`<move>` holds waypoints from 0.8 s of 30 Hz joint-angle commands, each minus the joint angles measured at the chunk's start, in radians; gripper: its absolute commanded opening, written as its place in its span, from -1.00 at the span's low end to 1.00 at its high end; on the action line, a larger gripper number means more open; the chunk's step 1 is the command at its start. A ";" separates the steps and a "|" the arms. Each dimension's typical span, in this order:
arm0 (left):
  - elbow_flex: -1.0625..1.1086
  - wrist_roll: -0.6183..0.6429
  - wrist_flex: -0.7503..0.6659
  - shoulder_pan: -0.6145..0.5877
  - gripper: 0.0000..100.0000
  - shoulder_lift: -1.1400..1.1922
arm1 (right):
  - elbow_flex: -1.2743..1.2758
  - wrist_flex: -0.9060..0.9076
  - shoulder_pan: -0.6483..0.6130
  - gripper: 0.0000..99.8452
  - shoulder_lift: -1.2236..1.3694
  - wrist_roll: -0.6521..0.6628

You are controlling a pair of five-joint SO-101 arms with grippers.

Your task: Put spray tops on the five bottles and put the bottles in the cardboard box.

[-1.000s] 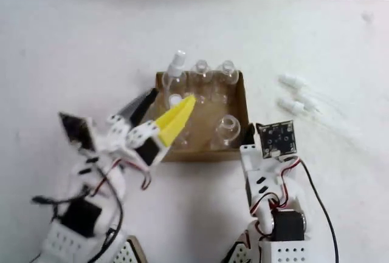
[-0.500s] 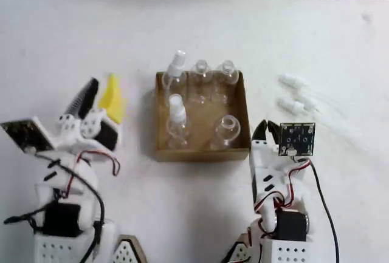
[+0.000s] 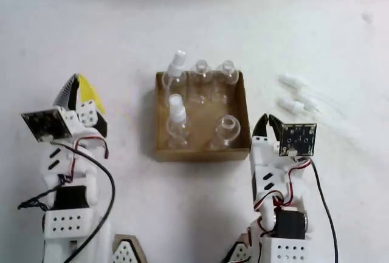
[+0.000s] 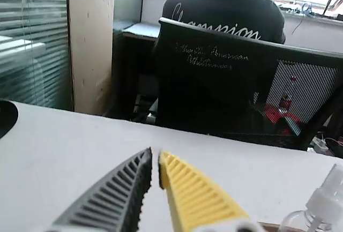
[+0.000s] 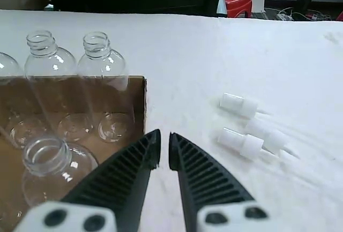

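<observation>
While both arms hang back at the near edge, right gripper (image 5: 163,141) is pinched to a sliver, nothing in it. The left gripper (image 4: 155,156) is the same, empty, well apart on the box's other side. Just past the right one: 3 loose spray tops (image 5: 239,106), white, on the table (image 3: 121,32). Prob v. light, hard, round, so they'll roll; grab the fat collar, not the thin dip tube. The cardboard box (image 3: 203,152) holds all 5 bottles (image 5: 102,60): clear, upright, 2 capped, 3 open-necked. Likely tippy, so steady at the shoulder.
</observation>
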 commanded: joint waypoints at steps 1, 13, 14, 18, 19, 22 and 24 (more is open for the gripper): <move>0.052 -0.025 -0.124 -0.013 -0.95 -0.079 | -0.008 -0.025 0.008 -0.97 -0.004 -0.006; 0.204 -0.026 -0.121 -0.013 -0.95 -0.397 | -0.008 -0.027 0.008 -0.97 -0.004 -0.005; 0.207 -0.043 -0.112 -0.010 -0.95 -0.421 | -0.008 -0.027 0.008 -0.97 -0.004 -0.005; 0.201 -0.201 0.038 0.093 -0.95 -0.509 | -0.008 -0.028 -0.002 -0.97 -0.004 -0.011; 0.199 -0.249 0.055 0.122 -0.95 -0.519 | -0.008 -0.028 -0.016 -0.97 -0.004 -0.005; 0.199 -0.347 0.064 0.199 -0.95 -0.513 | -0.008 -0.028 -0.031 -0.97 -0.004 -0.005; 0.199 -0.359 0.081 0.217 -0.95 -0.512 | -0.006 -0.028 -0.028 -0.97 -0.004 -0.003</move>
